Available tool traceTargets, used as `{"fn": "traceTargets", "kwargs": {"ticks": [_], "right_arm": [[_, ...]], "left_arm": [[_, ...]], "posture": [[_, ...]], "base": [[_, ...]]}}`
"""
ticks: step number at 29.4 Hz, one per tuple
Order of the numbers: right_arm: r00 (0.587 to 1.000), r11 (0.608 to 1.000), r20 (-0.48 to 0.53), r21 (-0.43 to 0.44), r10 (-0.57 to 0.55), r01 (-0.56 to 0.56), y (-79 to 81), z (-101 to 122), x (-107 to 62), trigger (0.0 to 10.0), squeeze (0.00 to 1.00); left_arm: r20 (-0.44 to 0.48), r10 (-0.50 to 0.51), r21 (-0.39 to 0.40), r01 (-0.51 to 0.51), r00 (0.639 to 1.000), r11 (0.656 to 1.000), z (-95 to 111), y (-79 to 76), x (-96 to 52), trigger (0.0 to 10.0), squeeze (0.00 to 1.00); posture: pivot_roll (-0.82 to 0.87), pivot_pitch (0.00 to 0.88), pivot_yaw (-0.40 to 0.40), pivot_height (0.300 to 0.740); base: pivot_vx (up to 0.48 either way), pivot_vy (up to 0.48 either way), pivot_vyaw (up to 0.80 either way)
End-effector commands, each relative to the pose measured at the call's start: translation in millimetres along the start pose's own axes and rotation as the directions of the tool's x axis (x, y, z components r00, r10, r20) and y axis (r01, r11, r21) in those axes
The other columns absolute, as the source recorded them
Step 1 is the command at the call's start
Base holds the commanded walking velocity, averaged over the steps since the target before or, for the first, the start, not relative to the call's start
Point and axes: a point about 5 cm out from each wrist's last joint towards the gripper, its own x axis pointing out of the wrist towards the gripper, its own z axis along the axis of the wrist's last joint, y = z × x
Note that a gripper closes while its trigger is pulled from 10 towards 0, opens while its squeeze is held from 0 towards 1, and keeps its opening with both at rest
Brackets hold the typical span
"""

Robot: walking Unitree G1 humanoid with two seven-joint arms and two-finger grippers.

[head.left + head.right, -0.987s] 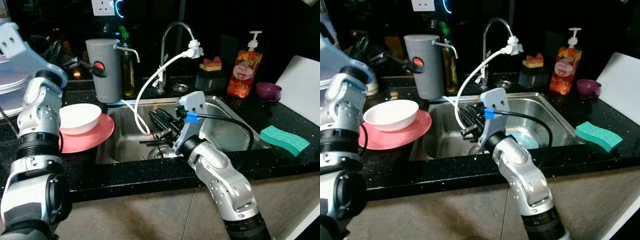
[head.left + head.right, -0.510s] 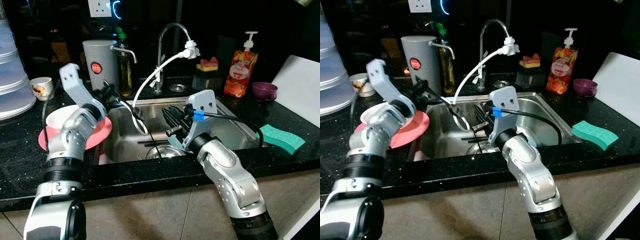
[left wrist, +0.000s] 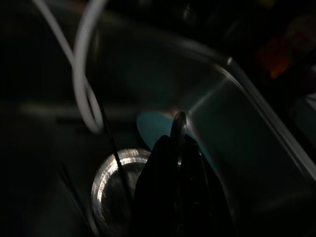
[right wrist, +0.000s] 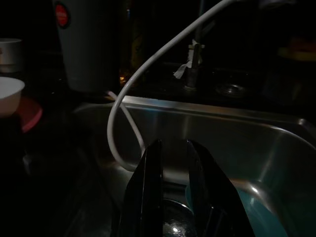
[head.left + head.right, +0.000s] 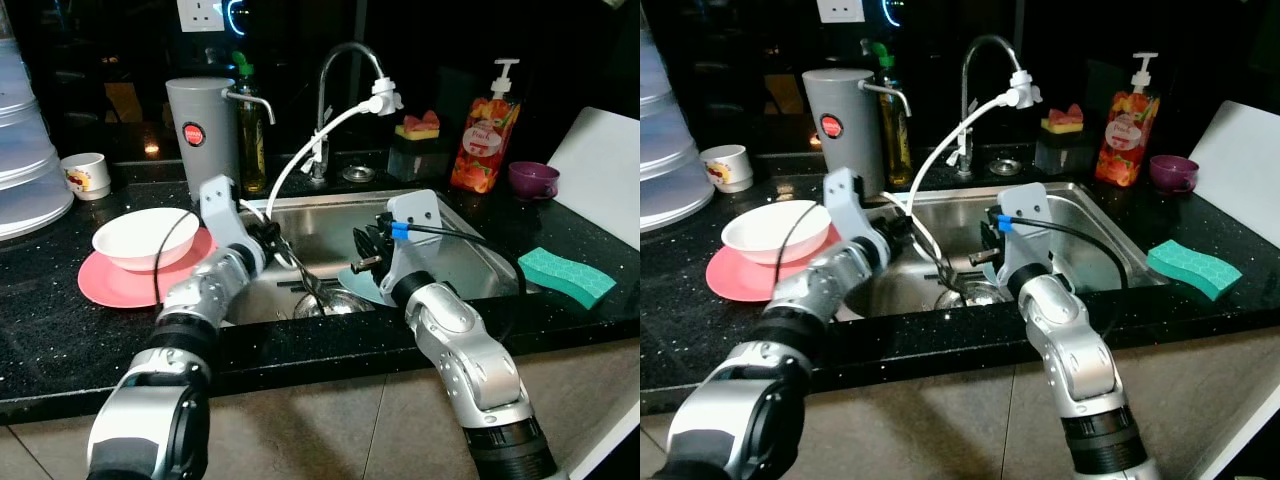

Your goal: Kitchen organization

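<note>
We see both arms crowding the stainless steel sink; a looping white hose hangs from the chrome tap across its left half. Bare black counter lies in front of the pink plate.

silver jointed arms, black cables, blue-taped wrist plate

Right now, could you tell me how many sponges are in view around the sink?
2. One green sponge lies on the counter right of the sink; one red-and-yellow sponge sits on the black holder behind it. Others may be hidden.
</note>
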Motion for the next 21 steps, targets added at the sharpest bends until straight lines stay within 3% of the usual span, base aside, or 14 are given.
{"fn": "traceTargets", "kwargs": {"ticks": [1, 5, 6, 8, 9, 10, 14, 15, 16, 17, 19, 21], "right_arm": [[0.999, 1.0, 0.032, 0.003, -0.017, 0.017, -2.6, 4.5, -1.7, 10.0, 0.0], [0.999, 1.0, 0.052, 0.004, -0.016, 0.015, -0.3, 7.9, -2.4, 10.0, 0.0], [0.998, 1.0, 0.054, 0.006, -0.017, 0.017, -0.1, 8.3, -2.7, 10.0, 0.0], [0.998, 1.0, 0.055, 0.007, -0.019, 0.018, -0.2, 8.5, -2.9, 10.0, 0.0], [0.998, 1.0, 0.055, 0.007, -0.02, 0.02, -0.2, 8.5, -3.2, 10.0, 0.0], [0.998, 1.0, 0.056, 0.009, -0.023, 0.023, -0.4, 8.2, -3.8, 10.0, 0.0], [0.998, 1.0, 0.056, 0.014, -0.027, 0.026, -0.4, 7.3, -4.5, 10.0, 0.0], [0.998, 1.0, 0.061, 0.017, -0.024, 0.023, 0.1, 7.7, -4.5, 10.0, 0.0], [0.998, 1.0, 0.064, 0.019, -0.022, 0.021, 0.4, 7.8, -4.5, 10.0, 0.0], [0.998, 1.0, 0.067, 0.021, -0.02, 0.019, 0.6, 7.9, -4.5, 10.0, 0.0], [0.997, 1.0, 0.07, 0.022, -0.019, 0.018, 0.7, 8.0, -4.5, 10.0, 0.0], [0.997, 1.0, 0.078, 0.027, -0.012, 0.01, 1.6, 8.2, -4.6, 10.0, 0.0]], "left_arm": [[-0.011, 0.045, -0.014, -0.046, 0.999, 0.999, -3.4, 0.7, 2.5, 10.0, 0.0], [-0.041, 0.116, -0.025, -0.117, 0.992, 0.993, -11.5, 2.0, 4.5, 10.0, 0.0], [-0.044, 0.125, -0.017, -0.125, 0.991, 0.992, -12.4, 1.5, 4.8, 10.0, 0.1], [-0.046, 0.128, -0.012, -0.129, 0.991, 0.992, -12.7, 1.0, 5.1, 10.0, 0.1], [-0.045, 0.132, -0.003, -0.133, 0.99, 0.991, -12.5, 1.2, 5.2, 10.0, 0.82], [-0.043, 0.134, -0.001, -0.134, 0.99, 0.991, -12.0, 1.7, 5.2, 10.0, 1.0], [-0.007, 0.119, -0.001, -0.119, 0.993, 0.993, -5.2, 3.1, 5.0, 10.0, 1.0], [0.063, 0.051, 0.039, -0.053, 0.997, 0.998, 7.6, -2.4, 5.3, 10.0, 1.0], [0.095, 0.018, 0.067, -0.025, 0.995, 0.997, 13.2, -5.2, 5.1, 10.0, 0.68], [0.121, -0.002, 0.093, -0.009, 0.993, 0.996, 18.1, -7.0, 4.6, 10.0, 0.0], [0.135, -0.01, 0.107, -0.004, 0.991, 0.994, 20.6, -7.8, 4.2, 10.0, 0.0], [0.221, -0.042, 0.253, -0.016, 0.974, 0.967, 39.7, -9.5, -1.5, 10.0, 0.0]], "posture": [[-0.02, 0.094, 0.032, 0.74], [-0.03, 0.104, 0.041, 0.74], [-0.03, 0.107, 0.044, 0.74], [-0.03, 0.107, 0.044, 0.74], [-0.03, 0.109, 0.048, 0.74], [-0.02, 0.111, 0.048, 0.74], [-0.02, 0.115, 0.046, 0.74], [-0.02, 0.115, 0.046, 0.74], [-0.02, 0.115, 0.044, 0.74], [-0.02, 0.115, 0.043, 0.74], [-0.02, 0.115, 0.043, 0.74], [-0.01, 0.111, 0.038, 0.74]], "base": [[0.0, 0.0, 0.0], [0.0, 0.0, 0.0], [0.0, 0.0, 0.0], [0.0, 0.0, 0.0], [0.0, 0.0, 0.0], [0.0, 0.0, 0.0], [0.0, 0.0, 0.0], [0.0, 0.0, 0.0], [0.0, 0.0, 0.0], [0.0, 0.0, 0.0], [0.0, 0.0, 0.0], [0.0, 0.0, 0.0]]}}
